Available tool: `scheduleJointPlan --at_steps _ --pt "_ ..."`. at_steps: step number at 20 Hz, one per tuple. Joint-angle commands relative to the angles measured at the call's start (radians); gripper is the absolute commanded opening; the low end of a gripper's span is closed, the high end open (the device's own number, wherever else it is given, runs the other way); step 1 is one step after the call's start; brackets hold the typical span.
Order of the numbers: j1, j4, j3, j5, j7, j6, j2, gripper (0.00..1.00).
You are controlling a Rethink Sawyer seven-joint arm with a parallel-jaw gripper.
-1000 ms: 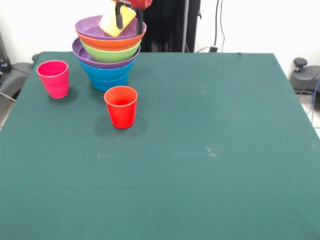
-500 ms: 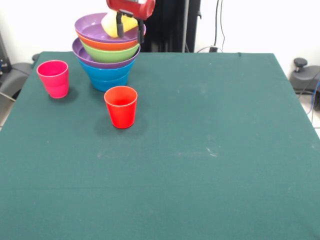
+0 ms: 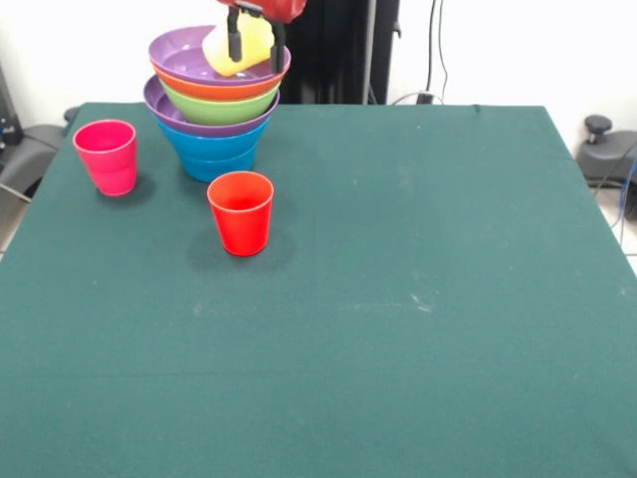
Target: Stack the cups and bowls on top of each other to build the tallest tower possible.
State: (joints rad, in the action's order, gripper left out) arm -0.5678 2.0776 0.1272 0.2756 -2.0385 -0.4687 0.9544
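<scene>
A matte green cloth covers the tabletop (image 3: pixel 398 299). At its far left stands the tower (image 3: pixel 214 105) of glossy nested round bowls. The pincer (image 3: pixel 256 42), fingers apart, straddles the yellow cup (image 3: pixel 239 48) lying tilted in the top purple bowl (image 3: pixel 179 55). Tapered red cup (image 3: pixel 240 212) and pink cup (image 3: pixel 106 156) stand upright nearby.

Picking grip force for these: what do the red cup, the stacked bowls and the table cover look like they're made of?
The red cup looks like thin moulded plastic: uniform colour, smooth walls with a soft sheen. The stacked bowls look like the same glossy plastic, with light glinting along their rims. The table cover looks like matte green cloth, probably felt-like: no shine, faint scuffs and creases.
</scene>
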Motion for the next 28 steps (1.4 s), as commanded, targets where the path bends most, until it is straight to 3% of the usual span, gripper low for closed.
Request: scheduleJointPlan --at_steps 1,15,28 --pt "0.005 -0.025 0.057 -0.054 0.023 -0.199 0.066 1.00" --pt "0.020 0.025 0.064 -0.111 0.016 -0.263 0.148 1.00" --pt "0.054 0.019 0.049 -0.106 -0.018 -0.254 0.135 1.00"
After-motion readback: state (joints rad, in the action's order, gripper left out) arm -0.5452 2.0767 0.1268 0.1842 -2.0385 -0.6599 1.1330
